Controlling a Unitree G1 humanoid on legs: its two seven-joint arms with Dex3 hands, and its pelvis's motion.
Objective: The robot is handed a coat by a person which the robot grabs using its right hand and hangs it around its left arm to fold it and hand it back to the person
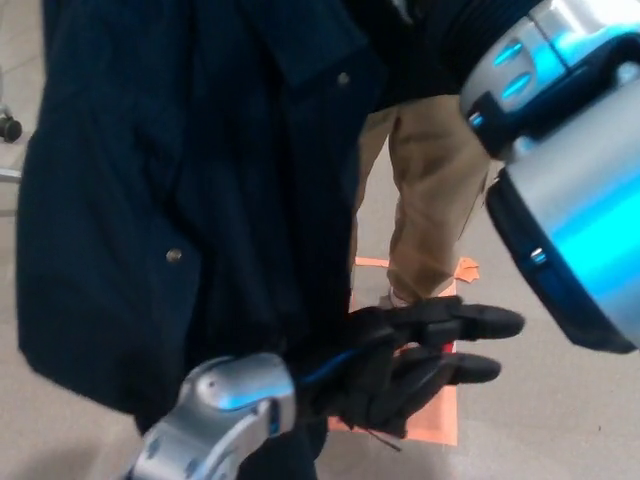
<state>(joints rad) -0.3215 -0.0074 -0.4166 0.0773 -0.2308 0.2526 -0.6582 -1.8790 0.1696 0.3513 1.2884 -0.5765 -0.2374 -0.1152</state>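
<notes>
A dark navy coat (180,200) with snap buttons hangs down the left and middle of the head view. My left arm rises from the bottom left, its silver wrist (225,410) at the coat's lower hem. The left hand (420,355) reaches out to the right past the coat's edge, open, fingers spread and holding nothing. My right forearm (570,200), silver and blue, fills the upper right and reaches toward the top of the coat. Its hand end (465,30) is dark and cut off by the frame's top edge, so its grip is hidden.
A person in khaki trousers (430,190) stands just behind the coat, on an orange floor mat (440,420). An office chair's caster (10,128) shows at the far left on the grey carpet.
</notes>
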